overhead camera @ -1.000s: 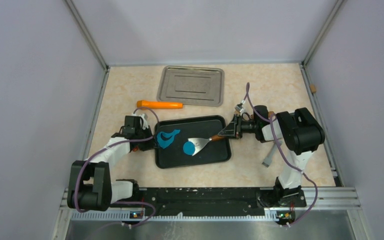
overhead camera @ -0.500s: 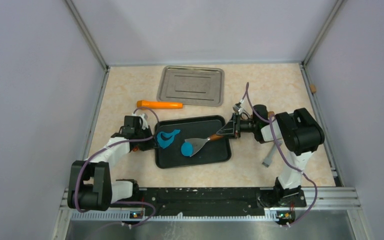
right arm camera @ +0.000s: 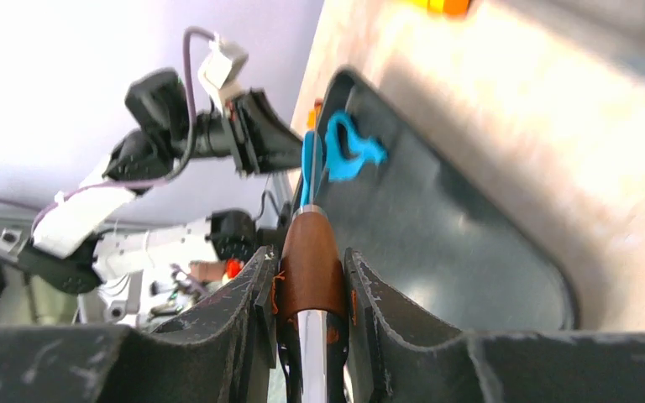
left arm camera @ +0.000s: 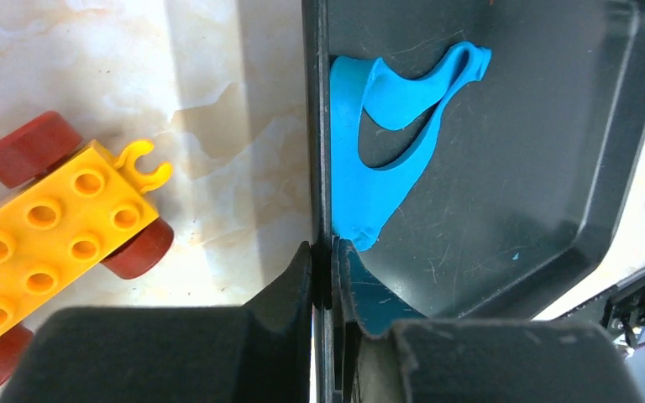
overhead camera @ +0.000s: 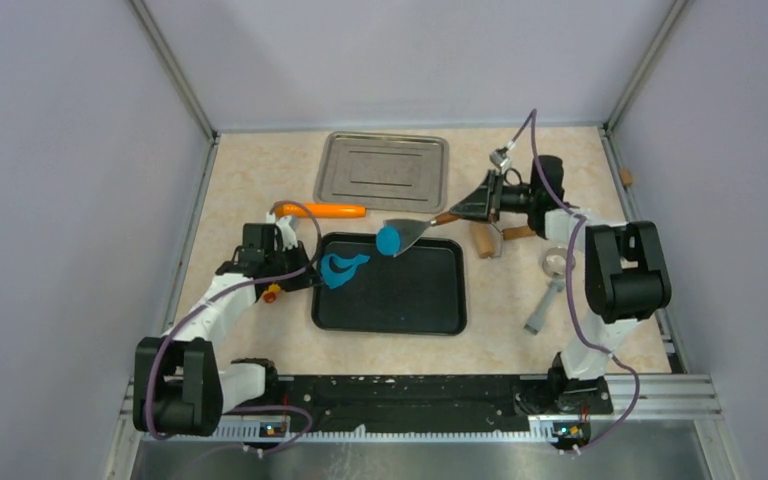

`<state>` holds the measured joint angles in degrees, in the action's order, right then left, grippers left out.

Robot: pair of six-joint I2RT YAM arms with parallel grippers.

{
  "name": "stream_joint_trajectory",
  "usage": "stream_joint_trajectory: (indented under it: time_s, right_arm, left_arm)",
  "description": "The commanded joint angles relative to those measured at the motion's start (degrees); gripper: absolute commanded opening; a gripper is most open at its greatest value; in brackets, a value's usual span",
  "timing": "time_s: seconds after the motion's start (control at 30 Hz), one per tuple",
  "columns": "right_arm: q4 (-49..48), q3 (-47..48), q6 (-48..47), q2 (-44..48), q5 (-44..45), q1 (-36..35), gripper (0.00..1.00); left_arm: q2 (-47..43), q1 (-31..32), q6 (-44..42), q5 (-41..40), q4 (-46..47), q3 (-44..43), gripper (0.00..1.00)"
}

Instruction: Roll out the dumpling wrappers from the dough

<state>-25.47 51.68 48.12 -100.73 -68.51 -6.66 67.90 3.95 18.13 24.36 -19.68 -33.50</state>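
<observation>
Forward, right end effector (overhead camera: 463, 212) grips spatula (overhead camera: 412, 231); left end effector (left arm camera: 323, 277) pinches tray (left arm camera: 512, 210).

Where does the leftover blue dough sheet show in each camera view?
Top external: dough at the black tray's far-left corner.
Left wrist: upper centre, just inside the tray's wall.
Right wrist: upper centre, past the spatula handle.
Shared landmark: the black tray.

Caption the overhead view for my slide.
Right tool holds a spatula bearing a blue dough disc; left tool pinches the black tray rim.

Bright even overhead light, soft shadows, right wrist view blurred
</observation>
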Motion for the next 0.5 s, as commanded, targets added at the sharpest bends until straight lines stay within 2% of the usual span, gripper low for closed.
stream_joint_trajectory:
  time_s: [0.0,0.1,0.23,0.33,0.47]
  right_arm:
    - [9.73,13.36,-6.96,-2.18,0.18,2.68,0.00]
    - [9.94,20.83,-6.94,-6.81,0.46,4.06,0.00]
    - [5.88,27.02,-2.96,-13.17,1.80,6.98,0.00]
    - [0.97,27.67,1.05,-17.51,3.50,7.79,0.00]
    - [-2.13,28.46,3.92,-20.05,5.27,7.79,0.00]
  left_arm:
    - [-3.61,0.09,0.78,4.09,2.44,-3.24,0.20]
    - [-4.23,0.05,0.49,5.29,1.72,-4.05,0.38]
    - [-4.37,0.01,-7.27,8.26,-4.42,-8.47,0.60]
    - [-3.51,0.01,-20.82,8.60,-13.05,-14.24,0.63]
    - [-1.38,-0.08,-28.38,1.36,-15.85,-19.59,0.64]
